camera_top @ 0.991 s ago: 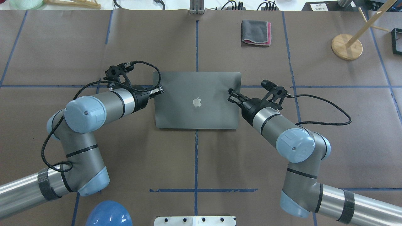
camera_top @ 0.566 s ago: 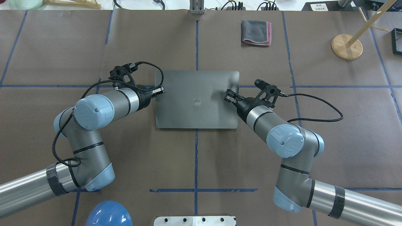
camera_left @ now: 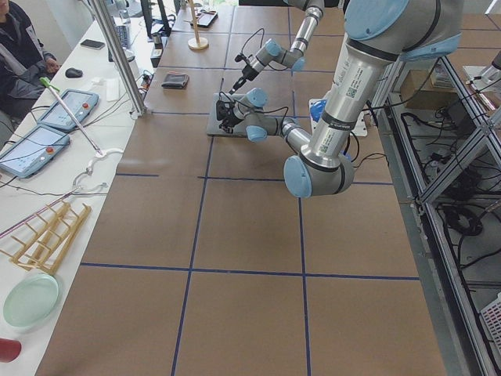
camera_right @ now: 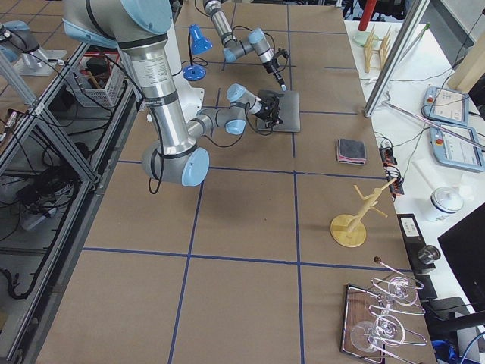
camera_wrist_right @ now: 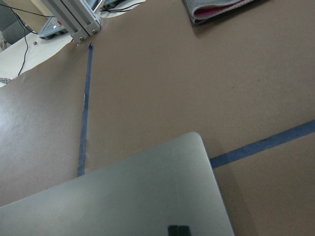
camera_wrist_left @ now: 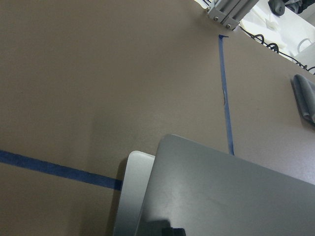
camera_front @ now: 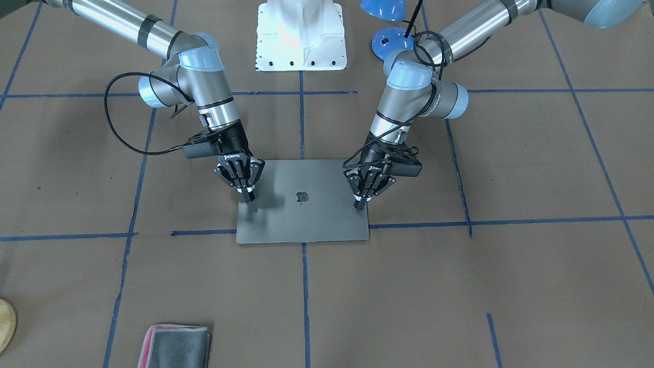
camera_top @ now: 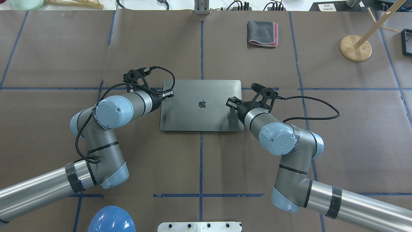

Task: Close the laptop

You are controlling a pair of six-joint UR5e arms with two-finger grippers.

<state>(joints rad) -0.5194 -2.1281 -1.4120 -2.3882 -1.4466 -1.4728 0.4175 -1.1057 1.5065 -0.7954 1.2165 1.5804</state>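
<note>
The space-grey laptop (camera_top: 201,111) lies mid-table with its lid, apple logo up, lowered almost flat onto its base. It also shows in the front view (camera_front: 301,214). My left gripper (camera_top: 170,94) is shut, with its tips on the lid's left edge (camera_front: 359,205). My right gripper (camera_top: 230,102) is shut, with its tips on the lid near its right edge (camera_front: 249,198). In the left wrist view the lid (camera_wrist_left: 221,191) sits just above a pale strip of the base (camera_wrist_left: 132,196). The right wrist view shows the lid's far right corner (camera_wrist_right: 123,196). Screen and keys are hidden.
A folded grey-and-pink cloth (camera_top: 262,33) lies at the far right of the centre line. A wooden stand (camera_top: 355,47) is at the far right. A blue dome (camera_top: 111,220) and the white base plate (camera_top: 199,226) sit at the near edge.
The lid has gone down from a raised tilt to nearly flat. Both grippers have followed it down and moved inward over the laptop.
</note>
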